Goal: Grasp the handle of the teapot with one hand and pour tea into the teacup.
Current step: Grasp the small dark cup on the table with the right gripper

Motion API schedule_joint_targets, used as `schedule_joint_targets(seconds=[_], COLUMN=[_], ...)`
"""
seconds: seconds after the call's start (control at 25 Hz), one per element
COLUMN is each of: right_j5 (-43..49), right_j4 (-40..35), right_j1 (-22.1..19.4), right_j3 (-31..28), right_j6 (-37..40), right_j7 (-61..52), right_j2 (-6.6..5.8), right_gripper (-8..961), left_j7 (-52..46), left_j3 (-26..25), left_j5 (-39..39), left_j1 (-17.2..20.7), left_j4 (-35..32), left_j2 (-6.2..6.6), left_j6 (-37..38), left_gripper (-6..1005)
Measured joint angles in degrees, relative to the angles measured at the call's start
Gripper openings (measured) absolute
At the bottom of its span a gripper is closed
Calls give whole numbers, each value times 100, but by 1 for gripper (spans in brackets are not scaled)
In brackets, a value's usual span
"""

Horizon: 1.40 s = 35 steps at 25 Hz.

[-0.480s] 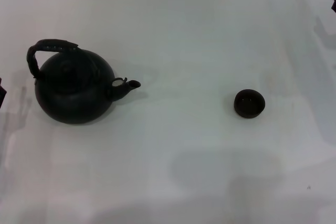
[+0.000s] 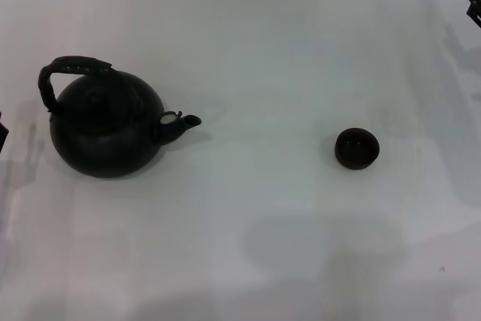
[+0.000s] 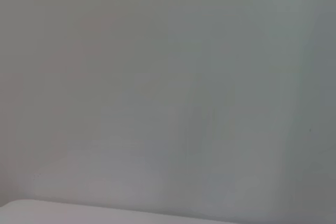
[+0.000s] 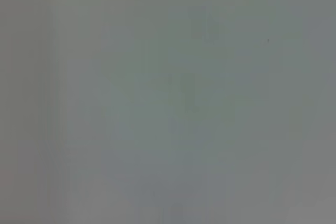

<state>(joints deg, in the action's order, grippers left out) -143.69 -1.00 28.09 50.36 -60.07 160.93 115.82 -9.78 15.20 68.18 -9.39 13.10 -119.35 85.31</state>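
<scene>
The black teapot (image 2: 105, 129) stands on the white table at the left, its short spout (image 2: 184, 124) pointing right toward the teacup. Its dark arched handle (image 2: 66, 71) rises over the top and leans to the back left. The small dark teacup (image 2: 357, 148) stands upright at the right of centre, well apart from the pot. A dark sliver of my left gripper (image 2: 2, 131) shows at the left edge, left of the teapot. A dark bit of my right gripper (image 2: 475, 4) shows at the far right edge, beyond the cup. Both wrist views show only blank surface.
The white table (image 2: 248, 50) fills the head view. Faint arm shadows lie along the left and right edges and at the front middle.
The dark bit of my right gripper at the far right edge has come slightly further into view. The teapot and the teacup have not moved.
</scene>
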Motion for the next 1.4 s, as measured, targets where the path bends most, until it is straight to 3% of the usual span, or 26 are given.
schedule_joint_targets(seconds=[0.36, 0.56, 0.76, 1.0, 1.24, 1.4], right_j5=[12, 85, 1045, 3110, 5208, 6354], right_j4=[28, -86, -1182, -2848, -4181, -5034], right_j1=[31, 31, -2, 56, 187, 202], right_j3=[17, 87, 936, 1485, 1449, 1439], right_j6=[139, 67, 483, 457, -868, -2157], right_j7=[-243, -1640, -3806, -5932, -7147, -7450], right_j2=[11, -12, -180, -510, -889, -967], right_gripper=[862, 861, 859, 858, 857, 857], left_j7=[-5, -7, -7, -7, -7, -7], left_j3=[-24, -27, -35, -35, -35, -35], left_j5=[-8, -14, -18, -58, -172, -175], left_j1=[-10, 30, 34, 34, 41, 43], left_j4=[9, 2, -2, -4, 16, 0], left_j2=[0, 0, 0, -1, -1, -1], left_j6=[-20, -39, -105, -132, -164, -165], left_gripper=[810, 810, 809, 809, 810, 811])
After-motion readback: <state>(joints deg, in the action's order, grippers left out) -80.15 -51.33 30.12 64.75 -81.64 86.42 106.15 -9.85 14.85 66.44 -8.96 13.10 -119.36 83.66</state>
